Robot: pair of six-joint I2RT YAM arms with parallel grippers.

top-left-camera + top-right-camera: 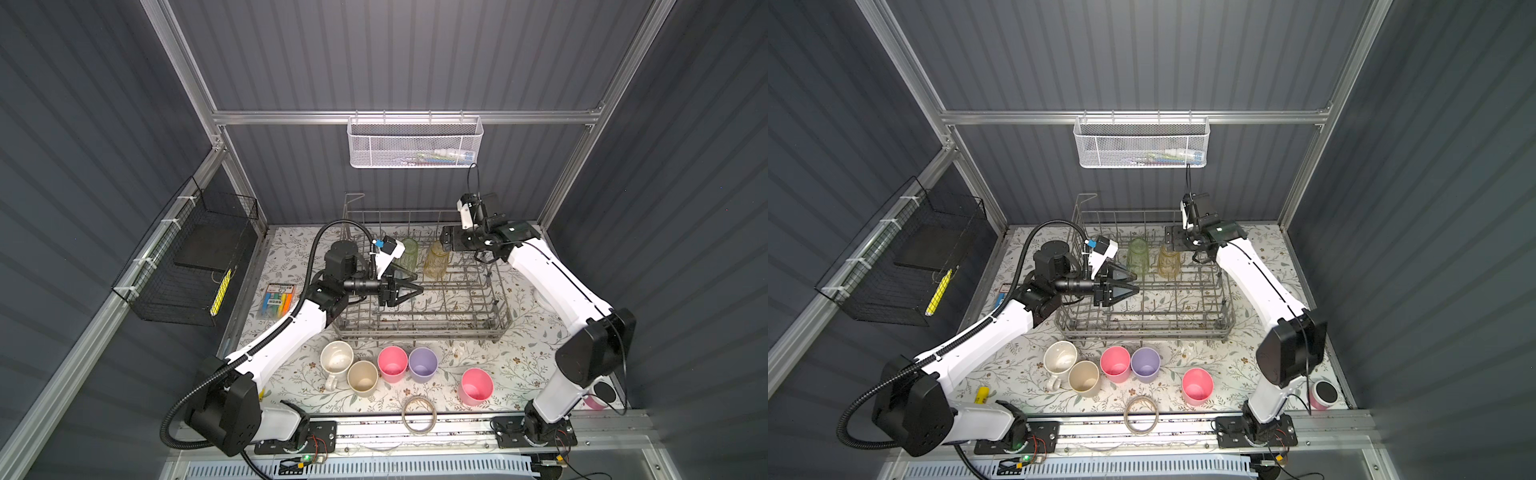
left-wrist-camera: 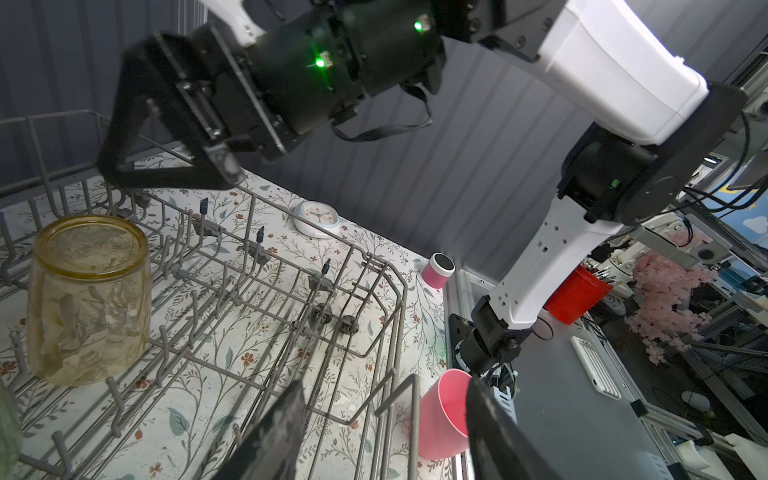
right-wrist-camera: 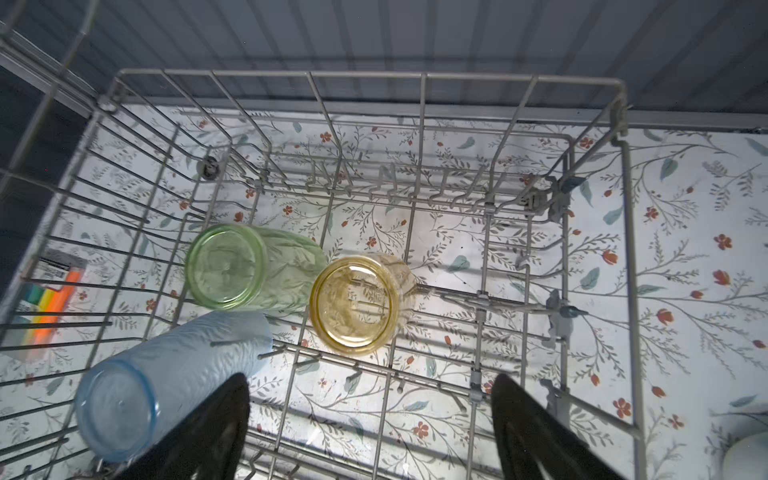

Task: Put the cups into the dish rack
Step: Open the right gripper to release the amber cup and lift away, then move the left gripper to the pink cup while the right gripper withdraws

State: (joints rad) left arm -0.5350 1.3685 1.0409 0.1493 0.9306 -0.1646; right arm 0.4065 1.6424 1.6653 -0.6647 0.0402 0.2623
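Dish rack (image 1: 415, 330) sits mid-table; all places below are noted against it. Inside the rack, at its far end: green tumbler (image 1: 406, 253) and amber tumbler (image 1: 436, 259), side by side and close, both apparently mouth-down among the tines, the green one leaning a little. The right wrist view shows a third piece in the rack, the blue tumbler (image 3: 166, 382), standing mouth-down among the tines just beside the green one. It is hidden behind the left arm in both top views. That makes three of eight loaded, by my count. On the table just in front of the rack, upright and mouths up: white mug (image 1: 336, 357), beige cup (image 1: 363, 376) touching it, pink cup (image 1: 392, 363), and lilac cup (image 1: 423, 363) against that. A second pink cup (image 1: 476, 386) stands further out from the rack, apart from the row. Five left to move. Left gripper (image 1: 1136, 281) hangs over the rack's middle, jaws spread, nothing between them. Right gripper (image 3: 368, 378) hangs over the rack's far end above the amber tumbler, jaws spread wide, also empty.
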